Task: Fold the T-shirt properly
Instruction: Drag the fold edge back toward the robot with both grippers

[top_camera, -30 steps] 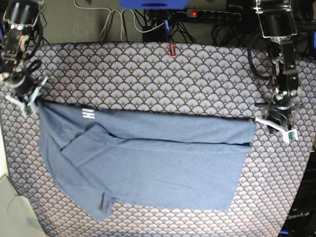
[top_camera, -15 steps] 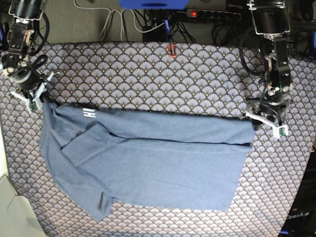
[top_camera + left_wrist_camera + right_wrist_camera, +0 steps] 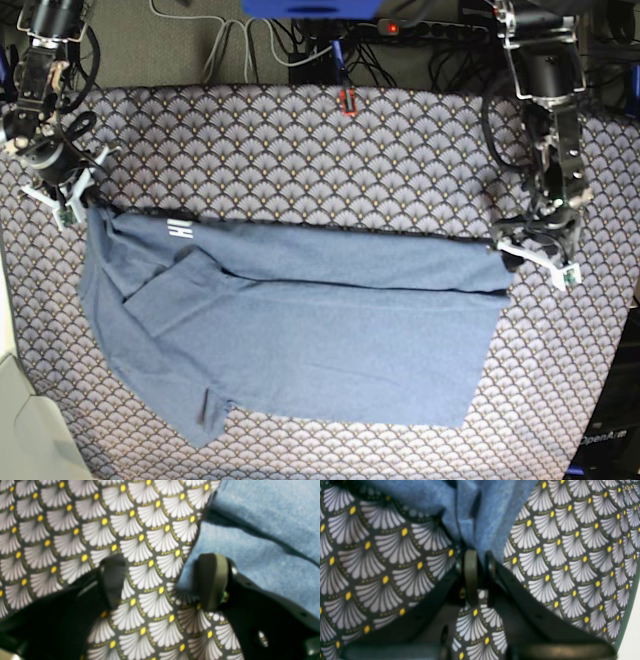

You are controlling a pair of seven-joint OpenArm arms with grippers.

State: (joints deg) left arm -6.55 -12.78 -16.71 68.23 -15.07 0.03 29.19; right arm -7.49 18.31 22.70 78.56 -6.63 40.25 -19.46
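T-shirt: soft matt heathered cotton-type knit, slightly fuzzy. Tablecloth: smooth printed cloth, faint sheen. Gripper pads: matt black, rubbery-looking; arm housings dark plastic.

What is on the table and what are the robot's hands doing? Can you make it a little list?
shirt: blue, lying folded over on the table, a bit of white lettering showing near its top left
tablecloth: fan pattern, under the shirt
right gripper: shut, pinching the shirt's corner
left gripper: open, at the shirt's other top corner, one finger over the edge, not gripping
cables: behind the table
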